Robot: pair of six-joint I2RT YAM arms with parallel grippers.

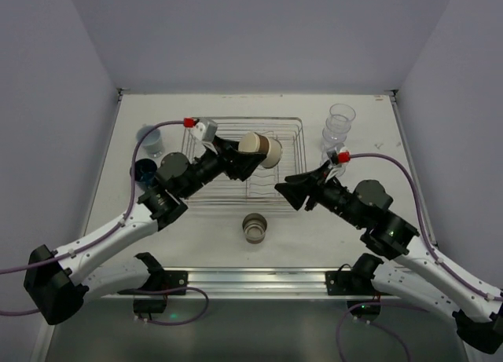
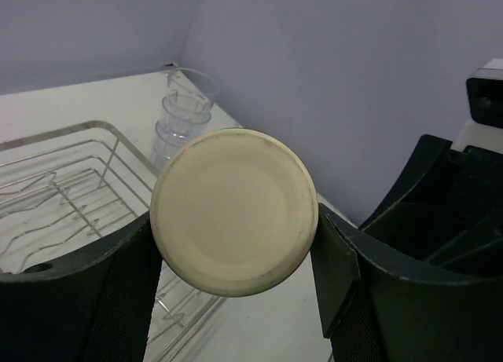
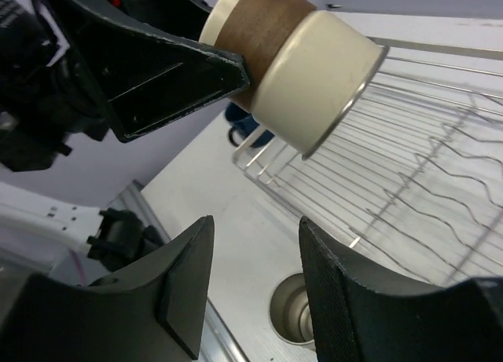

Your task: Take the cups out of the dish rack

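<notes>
My left gripper (image 1: 250, 155) is shut on a cream cup with a brown band (image 1: 261, 148) and holds it on its side above the silver wire dish rack (image 1: 292, 136). In the left wrist view the cup's cream base (image 2: 234, 211) sits between the two fingers. My right gripper (image 1: 284, 186) is open and empty at the rack's front right corner, pointing toward the held cup (image 3: 299, 63). A tan cup (image 1: 255, 227) stands upright on the table in front of the rack, and shows below my right gripper (image 3: 255, 228) in the right wrist view (image 3: 295, 313).
Stacked clear tumblers (image 1: 338, 126) stand right of the rack. A pale blue cup (image 1: 152, 140) and a dark blue cup (image 1: 145, 171) stand left of it. The rack (image 2: 63, 181) holds no cups that I can see. Walls enclose the table on three sides.
</notes>
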